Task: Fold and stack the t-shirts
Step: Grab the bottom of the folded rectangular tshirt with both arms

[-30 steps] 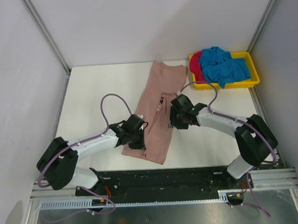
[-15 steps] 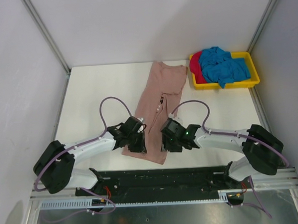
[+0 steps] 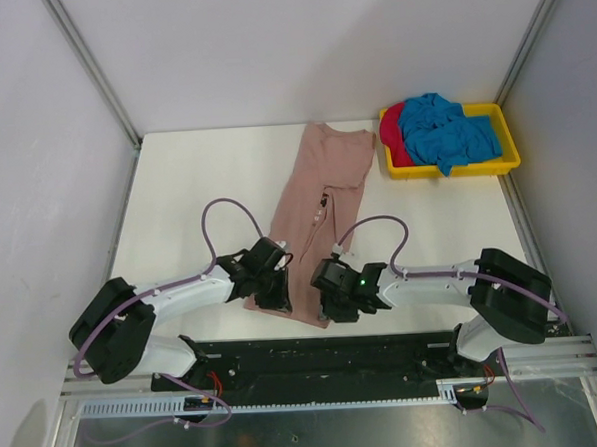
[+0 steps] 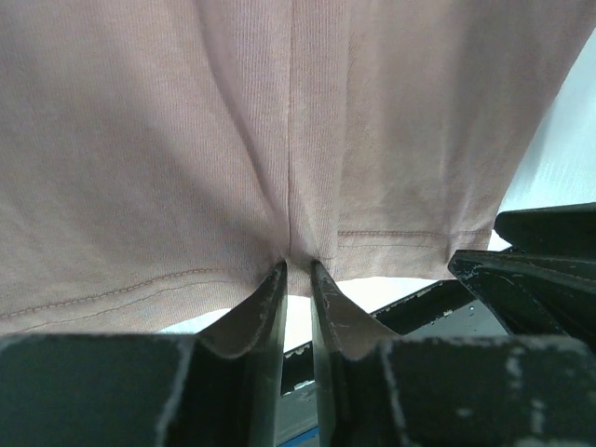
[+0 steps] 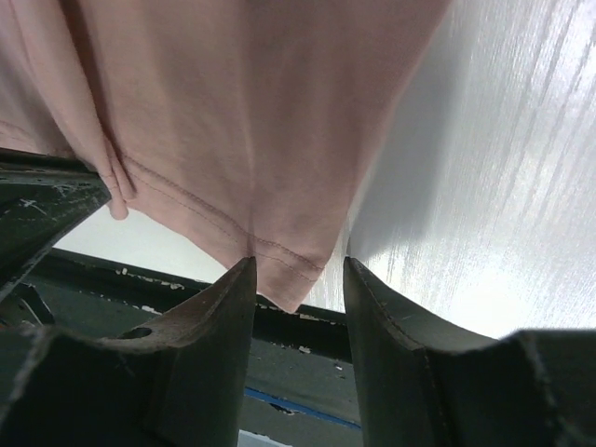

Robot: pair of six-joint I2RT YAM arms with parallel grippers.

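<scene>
A dusty pink t-shirt point(image 3: 313, 208) lies folded into a long strip from the table's far middle to its near edge. My left gripper point(image 3: 272, 295) is shut on the pink shirt's bottom hem point(image 4: 298, 251) at about its middle. My right gripper point(image 3: 328, 307) is open, its fingers either side of the hem's near right corner point(image 5: 289, 270). A bright blue t-shirt point(image 3: 446, 131) and a red one point(image 3: 392, 128) lie bunched in the yellow tray point(image 3: 506, 161) at the far right.
The black mounting rail point(image 3: 385, 354) runs along the table's near edge just below both grippers. White walls with metal posts point(image 3: 90, 64) enclose the table on three sides.
My right gripper has moved down the shirt's right edge from its middle to the near hem corner. My left gripper has shifted slightly nearer, staying on the hem.
</scene>
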